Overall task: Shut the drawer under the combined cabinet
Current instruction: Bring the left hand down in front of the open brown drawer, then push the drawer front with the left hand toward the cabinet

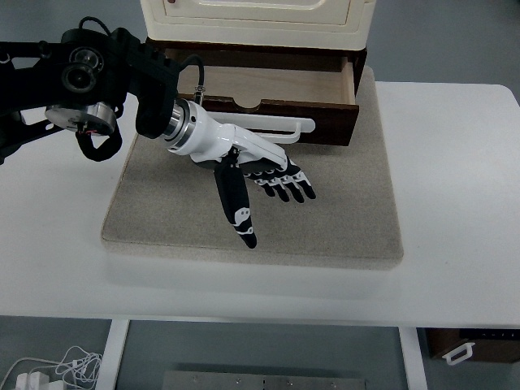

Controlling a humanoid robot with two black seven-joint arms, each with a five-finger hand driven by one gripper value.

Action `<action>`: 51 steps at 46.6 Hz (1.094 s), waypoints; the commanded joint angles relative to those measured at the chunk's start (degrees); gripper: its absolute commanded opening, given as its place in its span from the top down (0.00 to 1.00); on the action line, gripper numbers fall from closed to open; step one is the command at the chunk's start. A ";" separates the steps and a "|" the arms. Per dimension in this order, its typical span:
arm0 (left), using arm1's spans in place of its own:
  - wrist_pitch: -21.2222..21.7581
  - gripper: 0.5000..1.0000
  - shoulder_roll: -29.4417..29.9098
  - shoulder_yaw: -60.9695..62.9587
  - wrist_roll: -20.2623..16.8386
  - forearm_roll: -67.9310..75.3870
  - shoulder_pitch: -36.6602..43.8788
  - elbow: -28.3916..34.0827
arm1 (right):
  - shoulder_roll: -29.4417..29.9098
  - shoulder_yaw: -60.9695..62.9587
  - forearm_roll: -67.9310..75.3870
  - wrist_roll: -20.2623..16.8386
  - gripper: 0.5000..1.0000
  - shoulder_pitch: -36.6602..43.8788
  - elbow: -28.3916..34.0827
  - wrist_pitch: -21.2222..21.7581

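Fingers (284,185) on our left hand (260,166) are hanging loose, gripping nothing, just before the open drawer (276,101) under the cabinet (256,20); we're risking catching its handle (280,126) and pushing crooked.

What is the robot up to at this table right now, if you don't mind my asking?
The left robot hand hovers with fingers spread over the grey mat, just in front of the drawer under the cream cabinet. The drawer is pulled out and looks empty; its white handle faces the hand, which holds nothing. The drawer has not yet been pushed shut. The right arm is out of view.
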 commanded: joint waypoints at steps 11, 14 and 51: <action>0.02 0.01 -0.08 1.83 2.78 0.27 -0.26 4.71 | 0.00 0.00 0.00 0.00 0.10 0.00 0.00 0.00; -0.07 0.01 -0.08 2.09 3.49 0.27 -0.35 5.76 | 0.00 0.00 0.09 0.00 0.10 0.00 0.00 0.00; -2.79 0.01 -5.09 2.18 4.63 2.46 -0.61 14.99 | 0.00 0.00 0.00 0.00 0.10 0.00 0.00 0.00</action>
